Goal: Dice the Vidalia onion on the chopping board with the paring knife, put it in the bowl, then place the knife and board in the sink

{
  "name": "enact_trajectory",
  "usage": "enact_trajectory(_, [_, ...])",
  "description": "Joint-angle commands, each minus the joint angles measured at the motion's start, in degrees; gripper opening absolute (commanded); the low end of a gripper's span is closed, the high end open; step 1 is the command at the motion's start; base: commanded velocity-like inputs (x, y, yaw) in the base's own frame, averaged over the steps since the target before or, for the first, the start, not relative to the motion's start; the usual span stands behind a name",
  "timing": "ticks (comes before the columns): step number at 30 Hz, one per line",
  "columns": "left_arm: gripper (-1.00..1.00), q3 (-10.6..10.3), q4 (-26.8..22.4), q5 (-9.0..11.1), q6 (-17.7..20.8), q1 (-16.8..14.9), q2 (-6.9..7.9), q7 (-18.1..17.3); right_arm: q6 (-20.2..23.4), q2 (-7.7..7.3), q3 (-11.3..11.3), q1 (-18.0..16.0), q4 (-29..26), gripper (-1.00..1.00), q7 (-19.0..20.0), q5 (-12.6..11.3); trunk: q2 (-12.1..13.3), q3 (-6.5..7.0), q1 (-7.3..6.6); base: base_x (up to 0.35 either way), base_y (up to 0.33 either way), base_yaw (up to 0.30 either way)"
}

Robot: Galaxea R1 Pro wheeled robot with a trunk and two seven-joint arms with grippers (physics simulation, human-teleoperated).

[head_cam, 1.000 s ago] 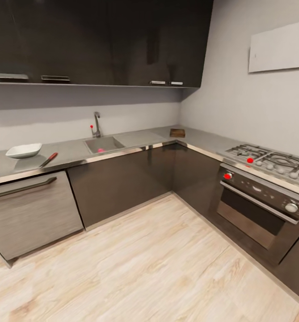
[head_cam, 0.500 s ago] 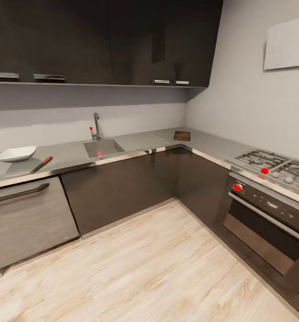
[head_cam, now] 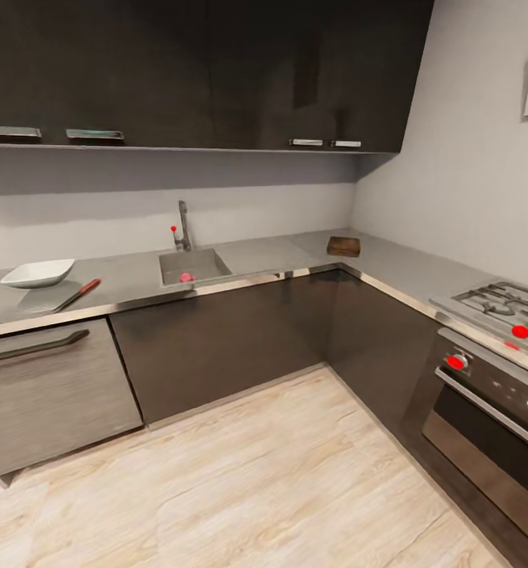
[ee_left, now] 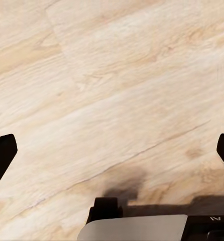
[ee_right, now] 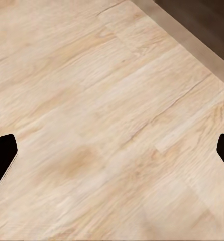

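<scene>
Head view, left to right: bowl (head_cam: pixel 37 273) and paring knife (head_cam: pixel 78 294) at ten o'clock on the countertop (head_cam: pixel 129 276), Vidalia onion (head_cam: pixel 186 278) in the sink (head_cam: pixel 192 265), chopping board (head_cam: pixel 343 246) at one o'clock, stove (head_cam: pixel 500 306) at three. Left gripper (ee_left: pixel 112 150) and right gripper (ee_right: pixel 112 150) hang spread wide over floor (head_cam: pixel 279 473), empty.

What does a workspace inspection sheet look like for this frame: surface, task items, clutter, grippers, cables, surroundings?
Surface: grey countertop running in an L along two walls.
Job's things: Vidalia onion lies in the sink; bowl and paring knife sit at the counter's left; chopping board lies in the far corner.
Clutter: nothing seen.
Grippers: left gripper and right gripper both open, empty, over the wood floor.
Cables: nothing seen.
Surroundings: faucet behind the sink, dark upper cabinets, stove with oven at right.
</scene>
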Motion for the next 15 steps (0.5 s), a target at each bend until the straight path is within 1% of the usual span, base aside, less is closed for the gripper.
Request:
enact_trajectory(1, [1.0, 0.0, 0.0, 0.0, -0.1, 0.0, -0.01, 0.0, -0.2, 0.04, -0.1, 0.0, 0.0, 1.0, 0.0, -0.1, 0.0, -0.05, 0.03, 0.289, -0.172, 0.257])
enact_trajectory(15, [1.0, -0.1, 0.1, 0.0, -0.1, 0.0, -0.15, 0.0, -0.2, -0.03, -0.2, 0.0, 0.0, 1.0, 0.0, -0.1, 0.0, -0.05, 0.03, 0.271, -0.183, 0.279])
